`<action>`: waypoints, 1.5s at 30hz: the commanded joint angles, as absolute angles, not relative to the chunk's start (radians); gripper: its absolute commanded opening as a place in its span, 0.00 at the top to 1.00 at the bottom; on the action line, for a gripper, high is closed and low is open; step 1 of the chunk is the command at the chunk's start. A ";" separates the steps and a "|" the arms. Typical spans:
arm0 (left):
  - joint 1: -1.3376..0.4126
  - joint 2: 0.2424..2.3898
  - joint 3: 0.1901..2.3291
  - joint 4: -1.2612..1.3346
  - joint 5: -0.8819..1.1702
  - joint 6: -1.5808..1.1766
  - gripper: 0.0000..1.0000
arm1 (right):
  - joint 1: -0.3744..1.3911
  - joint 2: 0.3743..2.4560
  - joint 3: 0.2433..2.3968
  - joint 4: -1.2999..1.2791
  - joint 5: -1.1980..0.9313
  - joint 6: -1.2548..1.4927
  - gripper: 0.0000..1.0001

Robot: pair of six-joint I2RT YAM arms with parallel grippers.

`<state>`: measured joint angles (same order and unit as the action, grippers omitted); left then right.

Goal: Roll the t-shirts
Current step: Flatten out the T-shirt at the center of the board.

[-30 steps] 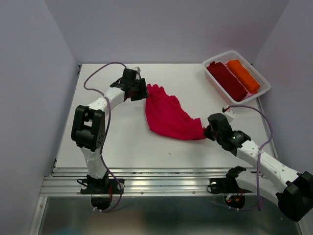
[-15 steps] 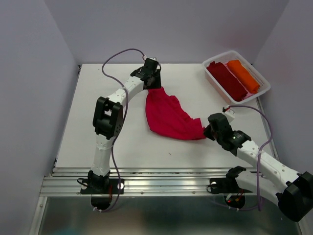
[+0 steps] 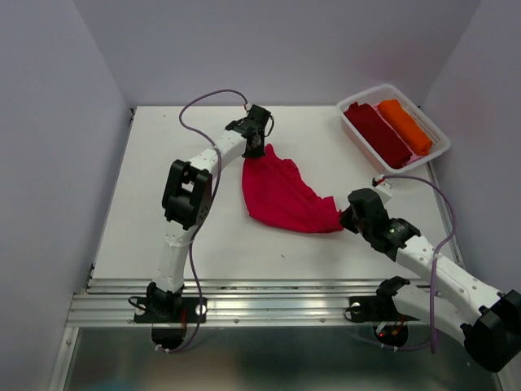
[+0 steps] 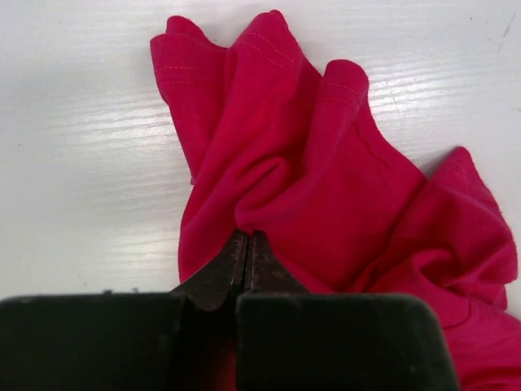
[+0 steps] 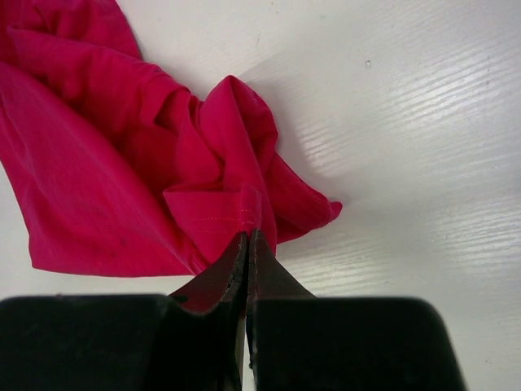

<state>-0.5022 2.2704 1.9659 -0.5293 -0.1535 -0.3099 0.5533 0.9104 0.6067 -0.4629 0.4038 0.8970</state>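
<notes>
**A:** From above, where is the red shirt (image 3: 281, 195)?

**B:** It lies crumpled on the table (image 3: 163, 179), left of the bin (image 3: 423, 158) and nearer the arms. Inside the bin a maroon roll (image 3: 377, 133) and an orange roll (image 3: 404, 125) lie side by side. The left gripper (image 3: 255, 151) meets the shirt's far corner, well left of the bin. The right gripper (image 3: 346, 218) meets the near corner, just in front of the bin.

**A:** And the left wrist camera?

**B:** The jaws are pressed together on a gathered fold of red cloth, with the hem bunching past the tips.

**A:** The right wrist?

**B:** It's the same there: the jaws are clamped narrow on a stitched hem, and the cloth fans away to the left.

**A:** So which step is this?

**B:** I'd say spreading. Both corners are held, but the shirt is a rumpled wedge and nothing is rolled yet.

**A:** Next?

**B:** Probably draw the two corners apart and lay the cloth flat, away from the bin. Both grips need to hold without slipping before any rolling begins.
</notes>
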 commanded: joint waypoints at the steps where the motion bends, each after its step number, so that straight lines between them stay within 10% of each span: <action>1: -0.503 2.235 2.022 -0.535 -0.182 -0.301 1.00 | 0.560 0.902 0.618 -0.433 0.423 0.893 0.99; 11: -0.365 2.036 2.019 -0.439 -0.005 -0.354 1.00 | 0.560 1.155 0.874 -0.397 0.403 0.781 0.99; 25: -0.127 1.930 2.441 -0.315 0.241 -0.336 1.00 | 0.331 1.695 1.997 -0.143 0.322 0.410 0.99; 38: -0.098 1.349 1.273 -0.041 0.244 -0.371 1.00 | 0.331 1.116 0.949 0.084 0.190 0.564 0.99; 40: -0.098 1.263 1.043 -0.023 0.255 -0.382 0.80 | 0.331 1.019 0.770 0.057 0.164 0.619 0.94; 42: -0.098 1.233 0.927 -0.058 0.273 -0.391 0.30 | 0.331 0.961 0.677 0.023 0.163 0.669 0.74; 45: -0.097 1.255 0.845 -0.151 0.263 -0.411 0.21 | 0.331 0.872 0.576 -0.078 0.202 0.709 0.40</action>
<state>-0.1017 1.2804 0.8967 -0.1066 0.2584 -0.3870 0.3347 0.9852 0.6327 -0.0395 0.1810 0.6155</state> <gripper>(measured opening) 0.758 0.488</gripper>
